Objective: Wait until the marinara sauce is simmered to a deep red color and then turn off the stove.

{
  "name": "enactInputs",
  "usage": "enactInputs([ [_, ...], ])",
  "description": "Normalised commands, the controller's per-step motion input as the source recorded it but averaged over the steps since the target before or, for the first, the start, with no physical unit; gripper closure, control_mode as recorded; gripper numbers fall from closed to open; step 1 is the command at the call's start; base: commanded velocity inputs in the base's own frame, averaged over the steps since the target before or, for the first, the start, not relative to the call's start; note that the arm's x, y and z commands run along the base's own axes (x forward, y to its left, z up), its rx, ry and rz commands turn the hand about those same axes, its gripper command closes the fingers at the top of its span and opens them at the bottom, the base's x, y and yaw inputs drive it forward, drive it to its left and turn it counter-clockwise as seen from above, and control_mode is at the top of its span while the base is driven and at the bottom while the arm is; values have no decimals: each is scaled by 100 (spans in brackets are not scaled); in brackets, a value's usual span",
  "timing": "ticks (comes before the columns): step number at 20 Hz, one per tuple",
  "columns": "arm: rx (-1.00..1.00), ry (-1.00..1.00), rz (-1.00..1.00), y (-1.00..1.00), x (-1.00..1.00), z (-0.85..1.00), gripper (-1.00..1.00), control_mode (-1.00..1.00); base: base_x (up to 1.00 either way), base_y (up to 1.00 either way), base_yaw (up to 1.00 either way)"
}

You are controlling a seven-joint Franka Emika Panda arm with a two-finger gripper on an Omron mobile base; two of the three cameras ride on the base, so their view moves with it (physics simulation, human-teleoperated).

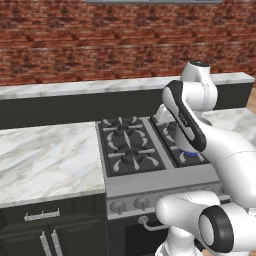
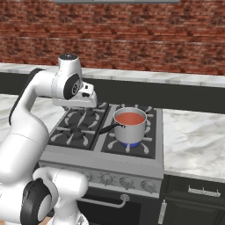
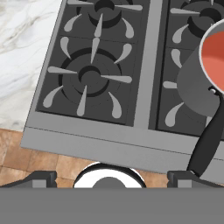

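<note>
Red sauce (image 2: pixel 131 117) fills the saucepan (image 2: pixel 130 127) on the stove (image 2: pixel 151 154), right of the gripper (image 3: pixel 112 177), whose jaws gape wide, holding nothing.

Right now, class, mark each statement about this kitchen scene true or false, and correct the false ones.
1. The saucepan sits on a right-hand burner of the stove. True.
2. The marinara sauce is green. False: it is light red.
3. A blue flame burns under the saucepan. True.
4. The pincer grips the saucepan's handle. False: it hangs open above the stove's front edge, holding nothing.
5. The wall behind is tiled white. False: it is red brick.
</note>
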Motion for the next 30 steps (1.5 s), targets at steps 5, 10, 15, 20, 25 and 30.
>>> enactInputs([
  [5,0,0,0,0,0,0,-100,-100,0,0,0],
  [10,0,0,0,0,0,0,-100,-100,0,0,0],
  [15,0,0,0,0,0,0,-100,-100,0,0,0],
  [20,0,0,0,0,0,0,-100,-100,0,0,0],
  [25,0,0,0,0,0,0,-100,-100,0,0,0],
  [30,0,0,0,0,0,0,-100,-100,0,0,0],
])
